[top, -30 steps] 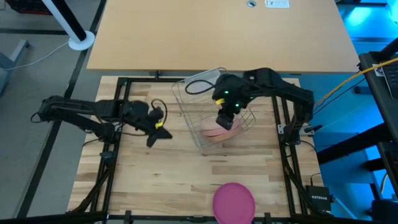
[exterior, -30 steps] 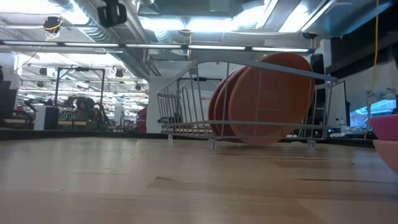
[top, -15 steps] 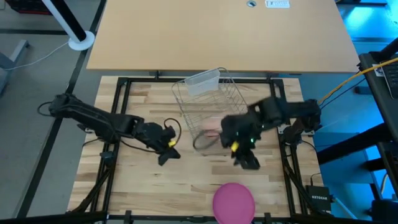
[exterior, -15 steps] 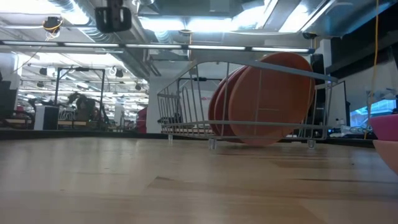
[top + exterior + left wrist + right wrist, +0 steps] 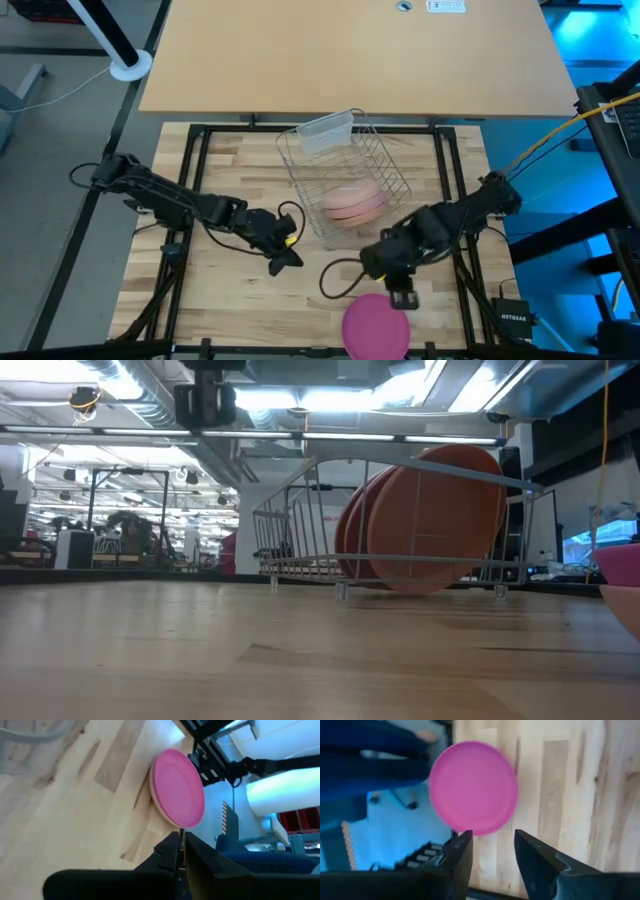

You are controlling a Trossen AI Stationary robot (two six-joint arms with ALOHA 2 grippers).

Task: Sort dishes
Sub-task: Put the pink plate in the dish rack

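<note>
R end effector (image 5: 403, 297) sits over the near part of the desk (image 5: 240, 290), just far-side of the magenta plate (image 5: 376, 326); its fingers (image 5: 540, 865) are spread apart w/ nothing between them, and in the right wrist view the magenta plate (image 5: 473, 787) lies past the fingertips. That plate lies flat at the near edge, centre-right, w/ a pale peach-pink plate under it, its rim (image 5: 159, 805) showing in the left wrist view. L end effector (image 5: 287, 260) is over the desk near-left of the wire rack (image 5: 345, 180), fingers (image 5: 165, 857) pressed together, empty. Terracotta-orange plates (image 5: 430, 520) stand on edge inside the rack, leaning; from above they show as a stack (image 5: 352, 202) in the rack's near half. Rack is at desk centre, towards the far side.
</note>
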